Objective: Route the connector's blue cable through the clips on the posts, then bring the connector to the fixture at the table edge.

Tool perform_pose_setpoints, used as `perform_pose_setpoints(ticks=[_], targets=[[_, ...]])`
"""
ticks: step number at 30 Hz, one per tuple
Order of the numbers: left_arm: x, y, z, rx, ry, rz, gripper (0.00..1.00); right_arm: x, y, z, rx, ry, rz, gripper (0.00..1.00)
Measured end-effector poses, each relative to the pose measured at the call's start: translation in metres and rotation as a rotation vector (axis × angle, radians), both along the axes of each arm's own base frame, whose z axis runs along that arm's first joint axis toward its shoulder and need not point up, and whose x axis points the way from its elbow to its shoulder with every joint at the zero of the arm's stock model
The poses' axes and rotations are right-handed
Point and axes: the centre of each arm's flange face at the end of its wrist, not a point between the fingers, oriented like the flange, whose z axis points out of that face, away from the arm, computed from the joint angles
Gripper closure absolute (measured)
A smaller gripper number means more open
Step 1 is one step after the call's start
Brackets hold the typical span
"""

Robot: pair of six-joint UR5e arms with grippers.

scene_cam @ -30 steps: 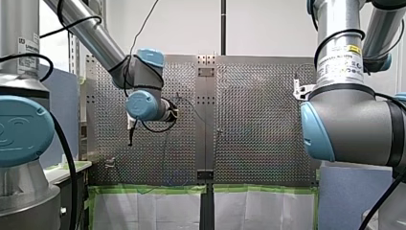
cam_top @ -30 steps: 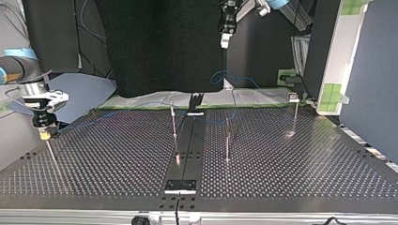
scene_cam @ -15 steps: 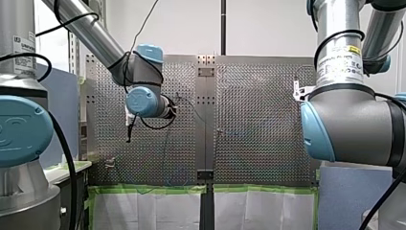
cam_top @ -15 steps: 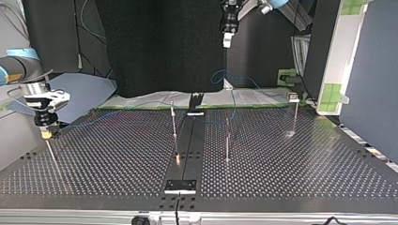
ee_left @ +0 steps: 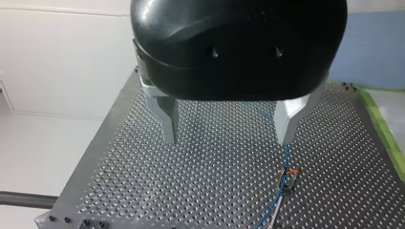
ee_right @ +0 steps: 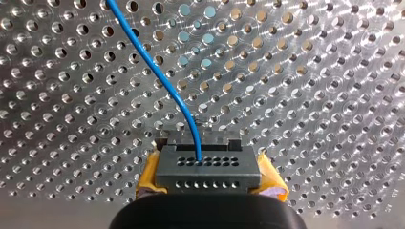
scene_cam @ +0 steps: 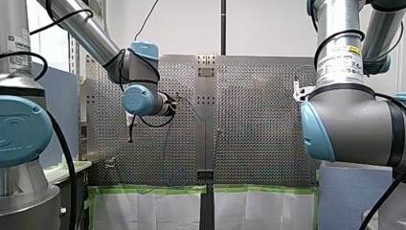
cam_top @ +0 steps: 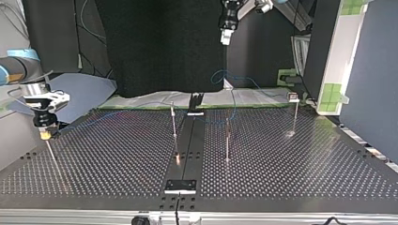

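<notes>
1. Yellow pads on my right gripper are clamped on the dark grey connector, one pad each side. The blue cable leaves its upper row of holes and curves away over the perforated table.
2. Writing now: a white label with a yellow-and-black mark sits on my right arm at two o'clock in the front view. A second label sits at ten o'clock. Both are too small to read.
3. The top view adds something here: my right gripper hangs at nine o'clock, just above a thin post that its own wrist view never shows.
4. Up at twelve o'clock in the top view is my left gripper. Its wrist view shows the metal fingers spread wide with nothing between them.
5. Only that left wrist view picks out a small clip with an orange fleck, ahead of one finger, with the cable at it. Whether the cable runs through it or beside it, I cannot tell.
6. The top view shows the cable looping at twelve o'clock by the far edge.
</notes>
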Motion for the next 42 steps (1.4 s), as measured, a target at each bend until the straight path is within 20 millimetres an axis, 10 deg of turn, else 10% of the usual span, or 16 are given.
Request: perform_pose_setpoints(ticks=[42], targets=[[0.002,-0.005,-0.003,-0.001,0.012,-0.006,0.0,0.006,-0.007,-0.004,-0.005,0.005,0.029,1.0]])
